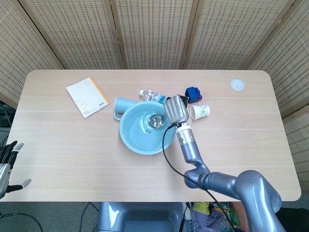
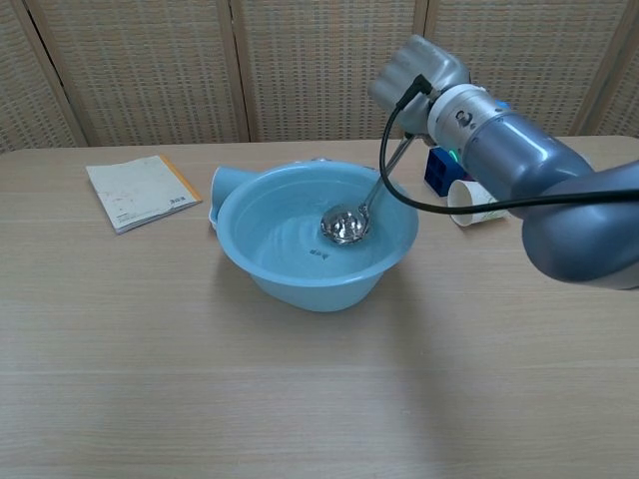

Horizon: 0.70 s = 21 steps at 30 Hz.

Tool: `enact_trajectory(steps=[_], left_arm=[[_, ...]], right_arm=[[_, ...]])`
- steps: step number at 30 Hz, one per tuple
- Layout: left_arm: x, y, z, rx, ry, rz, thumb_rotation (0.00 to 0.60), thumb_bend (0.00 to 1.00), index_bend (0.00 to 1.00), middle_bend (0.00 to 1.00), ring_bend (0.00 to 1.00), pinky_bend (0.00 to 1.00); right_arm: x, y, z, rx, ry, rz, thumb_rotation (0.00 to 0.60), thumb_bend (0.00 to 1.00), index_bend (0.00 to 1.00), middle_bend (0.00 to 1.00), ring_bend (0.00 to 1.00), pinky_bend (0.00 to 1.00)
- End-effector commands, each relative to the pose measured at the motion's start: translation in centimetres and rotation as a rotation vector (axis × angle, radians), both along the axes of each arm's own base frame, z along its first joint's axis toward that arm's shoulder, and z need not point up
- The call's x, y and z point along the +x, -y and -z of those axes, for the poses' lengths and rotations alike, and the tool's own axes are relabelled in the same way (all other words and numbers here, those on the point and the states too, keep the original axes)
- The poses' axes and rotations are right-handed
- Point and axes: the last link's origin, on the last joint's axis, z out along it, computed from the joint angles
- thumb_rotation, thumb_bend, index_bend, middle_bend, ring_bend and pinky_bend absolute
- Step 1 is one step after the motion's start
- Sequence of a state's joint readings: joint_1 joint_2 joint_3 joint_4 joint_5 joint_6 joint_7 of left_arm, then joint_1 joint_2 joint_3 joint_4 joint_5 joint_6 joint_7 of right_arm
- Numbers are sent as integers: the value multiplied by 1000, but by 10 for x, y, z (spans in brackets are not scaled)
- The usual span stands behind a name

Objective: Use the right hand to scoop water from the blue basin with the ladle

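now we keep our right hand [image 2: 414, 75] closed on the ladle [image 2: 345, 225], sinking its bowl level under the water in the blue basin [image 2: 262, 269] before lifting.
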<state>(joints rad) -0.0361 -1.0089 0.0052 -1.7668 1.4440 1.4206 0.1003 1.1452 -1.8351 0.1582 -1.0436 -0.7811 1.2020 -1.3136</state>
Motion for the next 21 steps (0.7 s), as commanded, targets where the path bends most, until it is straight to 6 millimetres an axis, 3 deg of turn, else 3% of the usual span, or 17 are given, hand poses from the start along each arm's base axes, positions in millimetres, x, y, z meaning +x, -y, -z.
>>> enact_trajectory(steps=[1,12,21], left_arm=[[0,0,0,2,4,0,600,0,0,0,0,0],[0,0,-1,4,7,7,600,0,0,0,0,0],[-1,0,0,2,2,5,600,0,0,0,0,0]], right_arm=[[-1,-3,7,3,-79,-36,600,802,795,1000,966,1000],[-1,-24,31,48,-261,-125,600,808,799,1000,966,1000],[-3,-33,31,104,-180,-42,600,811,801,1000,966,1000]])
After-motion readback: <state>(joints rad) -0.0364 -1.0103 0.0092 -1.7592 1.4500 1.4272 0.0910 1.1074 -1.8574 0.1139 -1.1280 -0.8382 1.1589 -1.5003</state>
